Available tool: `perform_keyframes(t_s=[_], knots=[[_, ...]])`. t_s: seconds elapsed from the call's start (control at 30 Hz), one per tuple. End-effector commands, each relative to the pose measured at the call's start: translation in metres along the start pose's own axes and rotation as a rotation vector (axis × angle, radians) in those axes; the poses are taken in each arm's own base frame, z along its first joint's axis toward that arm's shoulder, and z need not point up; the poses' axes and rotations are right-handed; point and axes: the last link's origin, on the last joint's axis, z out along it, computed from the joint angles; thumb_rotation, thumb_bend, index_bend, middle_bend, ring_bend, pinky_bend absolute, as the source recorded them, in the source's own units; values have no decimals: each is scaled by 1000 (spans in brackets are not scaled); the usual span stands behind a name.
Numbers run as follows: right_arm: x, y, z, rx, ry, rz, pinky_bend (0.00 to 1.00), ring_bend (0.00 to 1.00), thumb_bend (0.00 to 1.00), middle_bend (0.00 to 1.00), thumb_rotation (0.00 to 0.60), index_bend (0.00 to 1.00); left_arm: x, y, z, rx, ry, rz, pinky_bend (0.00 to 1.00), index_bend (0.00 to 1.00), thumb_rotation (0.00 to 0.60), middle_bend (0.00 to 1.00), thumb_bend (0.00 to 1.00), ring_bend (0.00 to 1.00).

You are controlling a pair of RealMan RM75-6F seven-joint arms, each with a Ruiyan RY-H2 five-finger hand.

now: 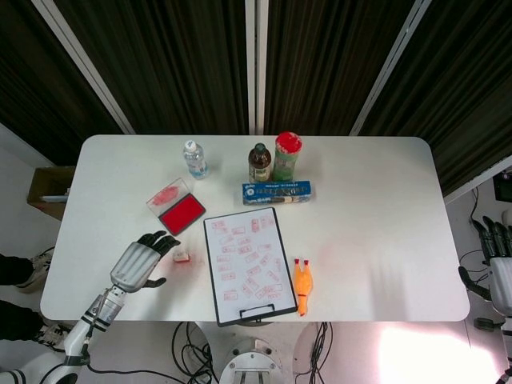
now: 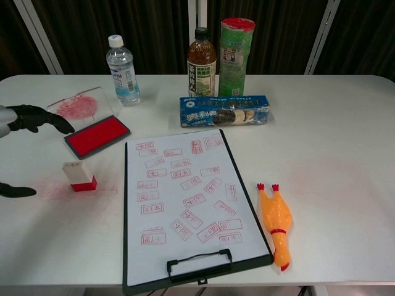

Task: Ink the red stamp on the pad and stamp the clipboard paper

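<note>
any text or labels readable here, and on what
Blue biscuit box: white Chinese characters, too blurred to quote.
Water bottle: label print too small to read.
Dark drink bottle: label characters too blurred.
Green canister: print unreadable.
Clipboard paper: red stamp marks, characters too small.
Nothing can be quoted with certainty.

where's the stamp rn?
The red stamp stands upright on the table, left of the clipboard and in front of the ink pad; the left hand is open beside it, not touching.
</note>
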Motion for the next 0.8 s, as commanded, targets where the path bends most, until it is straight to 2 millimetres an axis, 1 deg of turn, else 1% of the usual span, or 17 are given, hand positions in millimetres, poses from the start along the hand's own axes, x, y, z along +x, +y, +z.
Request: perform_keyframes(t_s=[0.03,0.17,0.33,0.53,0.63,0.7,0.8], knots=[[-1,0,0,-2,-4,1,0,0,227,0,600,0,-7,3,11,15,-7,1,292,264,600,307,123,167],[-4,-1,-1,-3,-25,3,0,0,234,0,600,0,-12,5,19,44,-35,27,304,302,600,329,216,175],[-5,-3,-1,5,-28,9,0,0,237,0,600,0,-16,9,26,67,-57,39,311,304,600,332,222,177],[-4,-1,-1,0,-26,10,0,0,249,0,600,0,-21,8,31,90,-80,43,311,316,600,364,229,178],[-4,-1,-1,0,-27,10,0,0,252,0,600,0,-22,7,33,102,-80,32,311,326,600,376,262,177],[-4,-2,-1,1,-26,10,0,0,254,0,600,0,-22,8,36,105,-78,17,311,341,600,396,303,177],[-5,-2,0,1,-26,13,0,0,258,0,600,0,-22,8,38,103,-78,5,311,347,600,406,313,177]])
